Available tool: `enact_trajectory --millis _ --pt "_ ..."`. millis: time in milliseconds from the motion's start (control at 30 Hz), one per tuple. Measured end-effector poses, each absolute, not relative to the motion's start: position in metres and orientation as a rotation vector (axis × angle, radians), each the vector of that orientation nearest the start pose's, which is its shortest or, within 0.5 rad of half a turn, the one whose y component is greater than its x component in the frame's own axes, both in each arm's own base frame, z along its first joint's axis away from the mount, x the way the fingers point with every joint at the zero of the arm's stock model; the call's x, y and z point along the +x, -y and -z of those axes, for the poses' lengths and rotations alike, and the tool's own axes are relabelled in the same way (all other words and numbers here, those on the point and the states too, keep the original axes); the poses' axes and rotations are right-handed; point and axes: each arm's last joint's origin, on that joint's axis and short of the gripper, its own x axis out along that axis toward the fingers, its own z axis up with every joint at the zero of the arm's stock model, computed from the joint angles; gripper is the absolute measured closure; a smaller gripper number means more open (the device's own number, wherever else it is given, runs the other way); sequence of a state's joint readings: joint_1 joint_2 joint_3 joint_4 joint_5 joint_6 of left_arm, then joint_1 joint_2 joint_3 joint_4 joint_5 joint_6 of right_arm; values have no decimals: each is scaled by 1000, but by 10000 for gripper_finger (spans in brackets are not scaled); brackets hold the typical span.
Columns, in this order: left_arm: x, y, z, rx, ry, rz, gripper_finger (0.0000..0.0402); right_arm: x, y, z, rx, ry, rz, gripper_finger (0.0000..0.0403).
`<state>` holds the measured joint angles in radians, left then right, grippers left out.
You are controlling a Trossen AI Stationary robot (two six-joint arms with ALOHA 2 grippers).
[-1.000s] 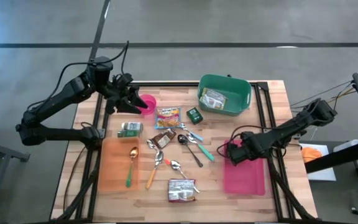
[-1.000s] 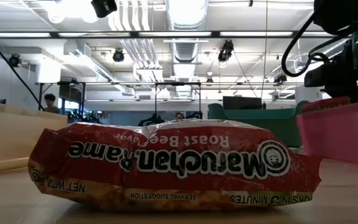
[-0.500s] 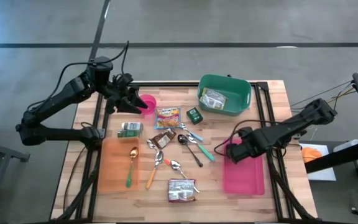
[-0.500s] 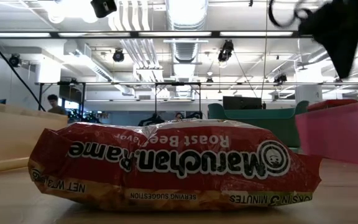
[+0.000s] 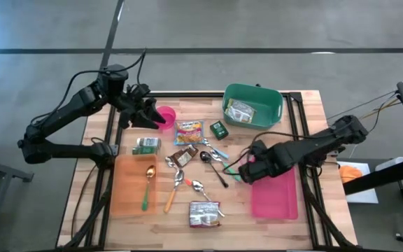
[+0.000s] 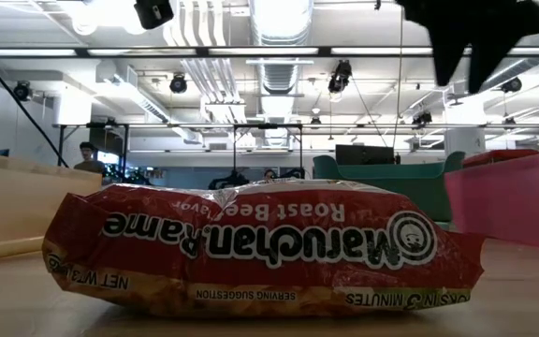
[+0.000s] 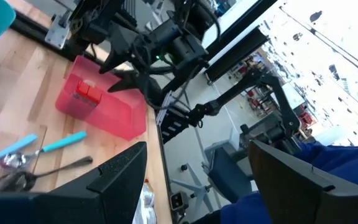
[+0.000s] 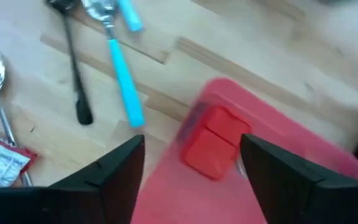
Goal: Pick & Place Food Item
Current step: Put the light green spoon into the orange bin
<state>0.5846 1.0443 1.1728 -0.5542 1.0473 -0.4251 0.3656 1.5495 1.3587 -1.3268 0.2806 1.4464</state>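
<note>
A small red block-shaped item (image 8: 213, 146) lies on the floor of the pink bin (image 5: 277, 198), in its far left corner; it also shows in the left wrist view (image 7: 87, 93). My right gripper (image 5: 246, 166) is open and empty above that corner, high over the table in the low view (image 6: 466, 51). My left gripper (image 5: 147, 114) is open and empty at the table's far left, beside a pink cup (image 5: 166, 116). A red ramen packet (image 5: 205, 213) lies flat near the table's near edge and fills the low view (image 6: 260, 248).
Several spoons, one with a blue handle (image 8: 124, 87), lie in the table's middle (image 5: 215, 162). Snack packets (image 5: 189, 131), a green can (image 5: 146, 145) and an orange bin (image 5: 137, 183) lie to the left. A green bin (image 5: 252, 106) holding a packet stands at the far edge.
My right gripper has risen from the pink bin's height to well above it and has gone a little toward the table's left, over the bin's far left corner. The red item stays in the bin.
</note>
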Motion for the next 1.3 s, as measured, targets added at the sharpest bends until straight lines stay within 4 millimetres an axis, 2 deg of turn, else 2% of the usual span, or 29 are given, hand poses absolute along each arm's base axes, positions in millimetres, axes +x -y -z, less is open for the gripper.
enact_trajectory --millis 200,333,500,767,1133,1300 --pt "175 -87 -380 -772 -463 328 119 296 -87 -271 592 -1177 802 192" --pt "172 -86 -373 -788 -519 262 119 314 -81 -263 530 -1224 772 200" --pt "169 -84 -368 -768 -563 260 119 331 -72 -247 523 -1267 682 200" --pt "168 -83 -366 -715 -569 274 119 341 -57 -218 517 -1337 611 200" --pt "167 -83 -365 -692 -575 276 119 336 -39 -178 608 -1364 535 200" --pt "167 -83 -365 -682 -574 276 119 336 -33 -168 617 -1334 518 200"
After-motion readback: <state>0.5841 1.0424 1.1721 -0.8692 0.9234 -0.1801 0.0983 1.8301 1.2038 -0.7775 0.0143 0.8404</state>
